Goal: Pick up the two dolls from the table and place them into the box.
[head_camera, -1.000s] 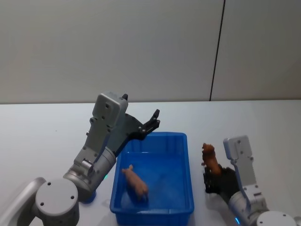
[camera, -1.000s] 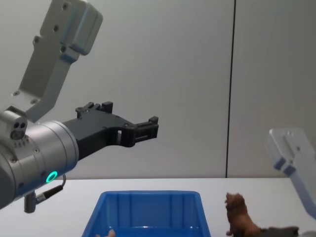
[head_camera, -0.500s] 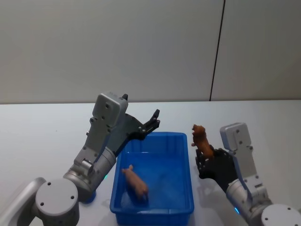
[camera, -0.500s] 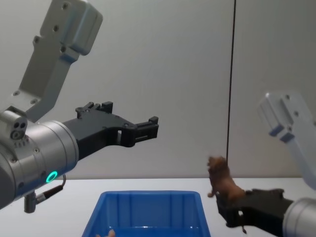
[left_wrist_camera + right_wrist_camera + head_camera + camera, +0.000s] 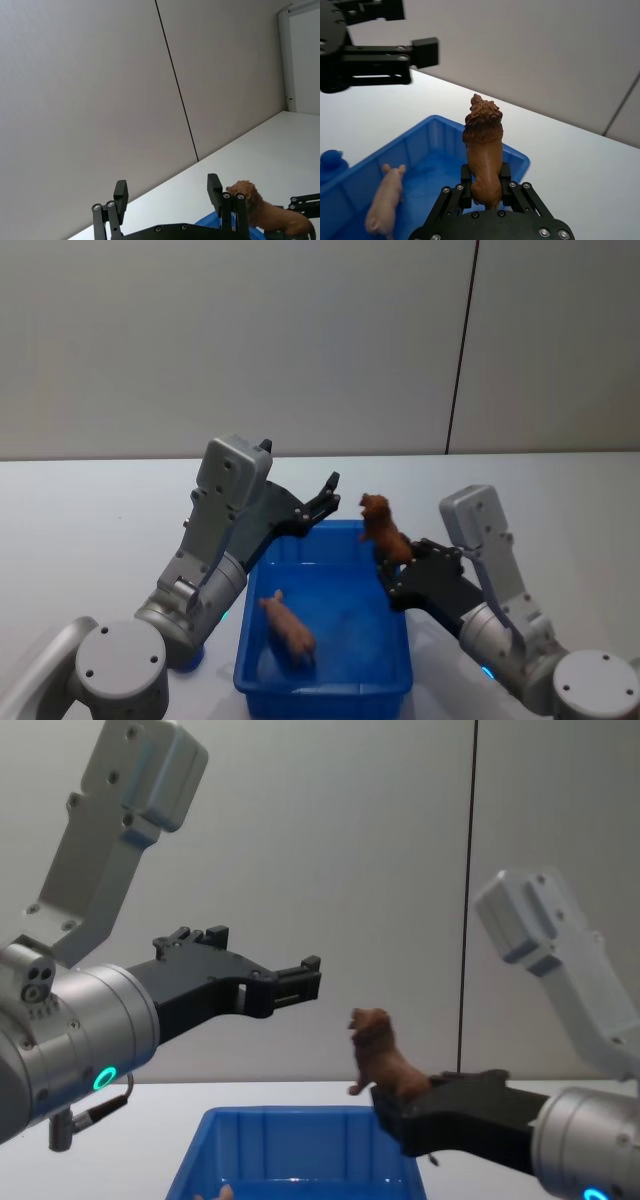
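Brown doll [image 5: 383,530] sits gripped in the right claw [image 5: 393,565], arm stretched over the box [image 5: 320,682] — upright, head facing left. Left claw [image 5: 330,494] hangs open.

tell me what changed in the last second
The right gripper, shut on the brown doll, lifted it from beside the box and carried it to the robot's left, over the box's far right corner. The left gripper stayed open above the box's far end; the pink doll stayed lying inside.

Inside the rectangular bright blue plastic bin [image 5: 322,684] lies the pale pink pig figurine [image 5: 288,628]; the reddish-brown furry figurine [image 5: 383,531] is upright, aloft over its right rim.
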